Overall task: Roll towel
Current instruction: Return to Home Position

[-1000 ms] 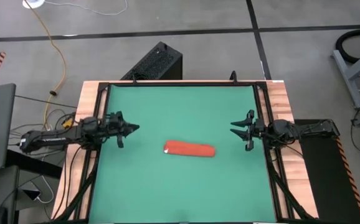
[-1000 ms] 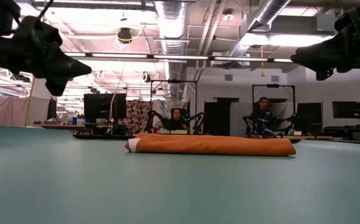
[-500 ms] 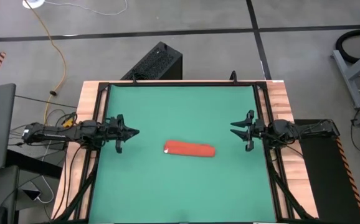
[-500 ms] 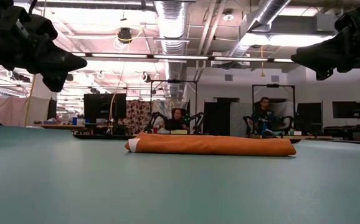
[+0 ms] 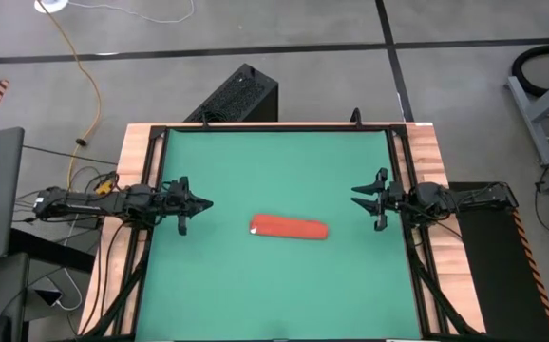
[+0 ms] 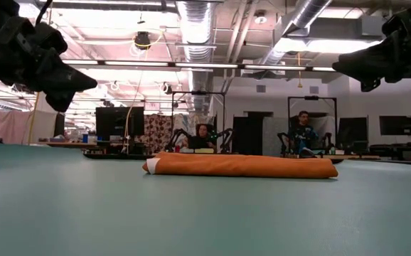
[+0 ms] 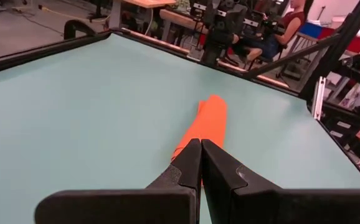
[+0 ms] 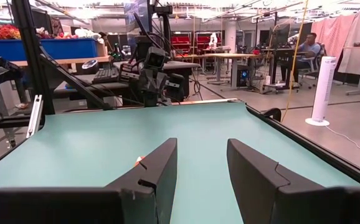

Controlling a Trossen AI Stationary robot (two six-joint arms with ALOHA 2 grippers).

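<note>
Orange-red towel [image 5: 289, 229] rolled on green mat [image 5: 255, 161], left end effector [image 5: 206, 201] closed, empty, right end effector [image 5: 354, 195] parted, empty.

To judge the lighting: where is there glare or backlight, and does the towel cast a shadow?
Low view: bright ceiling lights leave the left gripper and right gripper dark. High view: even light, no hard shadow beside the towel.

Overhead, low and wrist views share the mat [image 5: 274, 171].

No text or label can be read anywhere
</note>
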